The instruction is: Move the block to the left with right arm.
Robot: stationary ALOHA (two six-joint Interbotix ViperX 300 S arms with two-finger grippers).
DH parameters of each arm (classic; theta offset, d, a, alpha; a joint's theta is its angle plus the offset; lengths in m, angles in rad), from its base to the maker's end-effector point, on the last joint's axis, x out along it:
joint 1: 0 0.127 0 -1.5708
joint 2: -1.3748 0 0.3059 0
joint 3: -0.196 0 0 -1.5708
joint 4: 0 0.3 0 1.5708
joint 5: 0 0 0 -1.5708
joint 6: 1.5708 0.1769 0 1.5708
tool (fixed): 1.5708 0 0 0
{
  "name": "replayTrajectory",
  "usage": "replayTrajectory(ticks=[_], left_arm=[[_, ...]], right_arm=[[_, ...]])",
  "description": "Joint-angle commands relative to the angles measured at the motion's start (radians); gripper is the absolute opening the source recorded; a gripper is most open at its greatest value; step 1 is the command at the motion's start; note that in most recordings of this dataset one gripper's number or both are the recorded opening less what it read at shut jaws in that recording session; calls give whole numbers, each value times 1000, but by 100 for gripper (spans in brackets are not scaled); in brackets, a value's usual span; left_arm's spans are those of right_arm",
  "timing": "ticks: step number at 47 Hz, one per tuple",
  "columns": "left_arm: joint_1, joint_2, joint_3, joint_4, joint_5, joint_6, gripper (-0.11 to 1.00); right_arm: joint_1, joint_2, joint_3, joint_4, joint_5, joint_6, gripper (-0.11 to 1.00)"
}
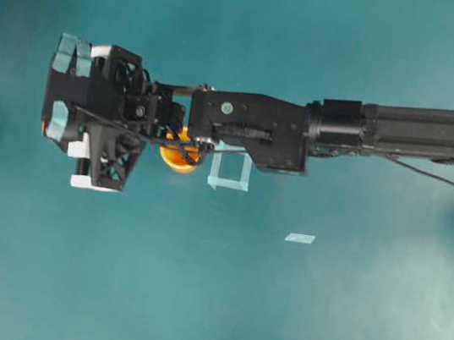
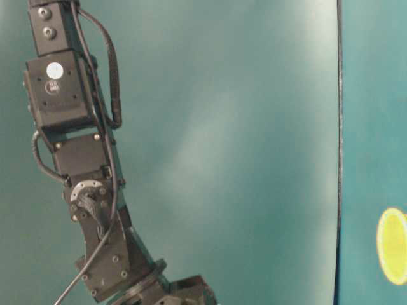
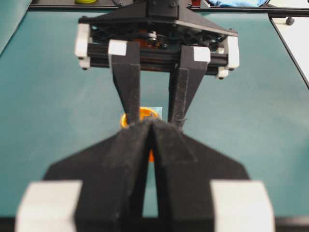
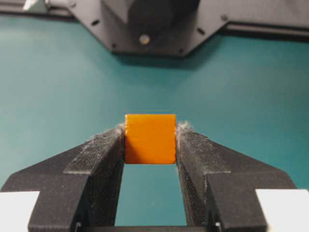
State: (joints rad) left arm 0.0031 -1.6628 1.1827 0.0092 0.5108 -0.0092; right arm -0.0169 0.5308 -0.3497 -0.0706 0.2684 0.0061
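The orange block [image 4: 150,138] sits squarely between the two black fingertips of my right gripper [image 4: 150,136], which is shut on it. In the overhead view the right arm [image 1: 370,127] reaches across to the left side of the table. Its gripper body [image 1: 99,112] hides the fingers there, and only an orange sliver of the block [image 1: 43,127] shows at its left edge. In the left wrist view my left gripper [image 3: 152,126] is shut with its tips touching and nothing held. It faces the right gripper's fingers [image 3: 128,92].
A round yellow-orange cup [image 1: 179,158] stands under the right arm's wrist, also seen in the left wrist view [image 2: 393,246]. Beside the cup is a pale tape square outline [image 1: 231,172], and a small tape strip [image 1: 300,237] lies further right.
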Motion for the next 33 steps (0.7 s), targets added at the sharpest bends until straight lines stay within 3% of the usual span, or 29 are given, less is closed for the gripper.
replayTrajectory(ticks=[1, 33], left_arm=[[3, 8, -29, 2, -11, 2, 0], [3, 6, -40, 2, -11, -2, 0]], right_arm=[[-11, -25, -41, 3, -25, 2, 39], [-15, -15, -43, 3, -37, 2, 39]])
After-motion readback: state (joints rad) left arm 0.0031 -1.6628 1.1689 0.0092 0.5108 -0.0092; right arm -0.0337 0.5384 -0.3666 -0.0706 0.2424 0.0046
